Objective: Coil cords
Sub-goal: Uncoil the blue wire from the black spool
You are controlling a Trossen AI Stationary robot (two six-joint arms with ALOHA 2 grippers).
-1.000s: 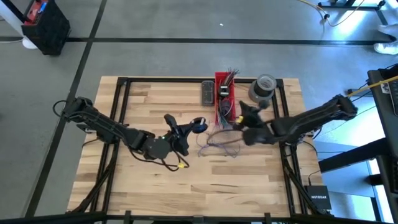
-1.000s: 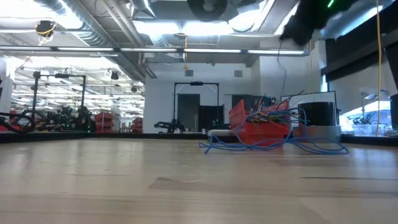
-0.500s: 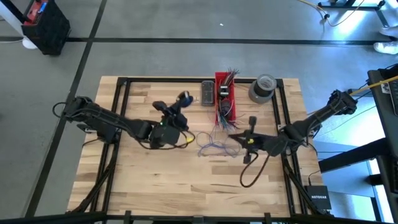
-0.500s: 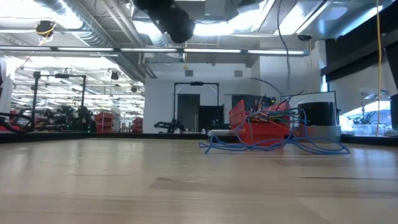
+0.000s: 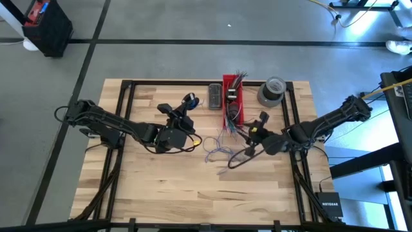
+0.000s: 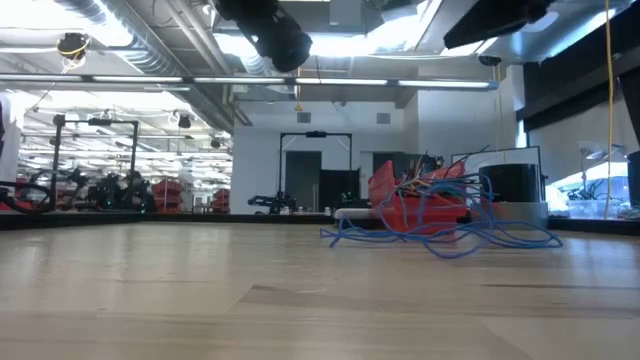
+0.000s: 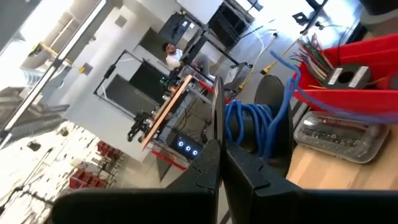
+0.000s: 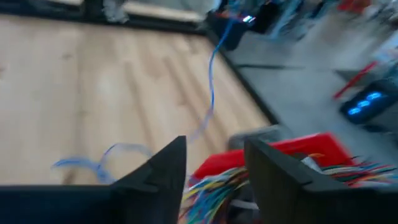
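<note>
My left gripper (image 5: 186, 104) is raised over the far middle of the table, pointing level toward the far right. It is shut on a small coil of blue cord (image 7: 249, 121). One strand (image 8: 211, 81) runs from the coil down to the loose blue cords (image 5: 219, 151) lying on the table by the red bin (image 5: 233, 96). My right gripper (image 8: 214, 165) is open and holds nothing. It hangs above the bin's near end, over the bunch of coloured wire ends (image 8: 214, 190). My left gripper holds the blue coil at its fingertips (image 7: 214, 146), which come at it level from the table's left. The fingers hide which turns they pinch. The coil (image 5: 191, 99) hangs clear of the table, and a strand (image 7: 336, 102) leads off toward the red bin.
A grey tape roll (image 5: 271, 90) stands at the far right, next to the bin. A small grey box (image 5: 214, 95) lies just left of the bin. Black frame rails (image 5: 129, 84) run along the table's edges. The near half of the wooden table (image 5: 193, 193) is bare.
My left gripper has carried the blue coil from mid-table up toward the far edge and turned, and is still moving. My right gripper has swung and turned near the red bin. A further blue loop now lies on the heap in front of the bin.
</note>
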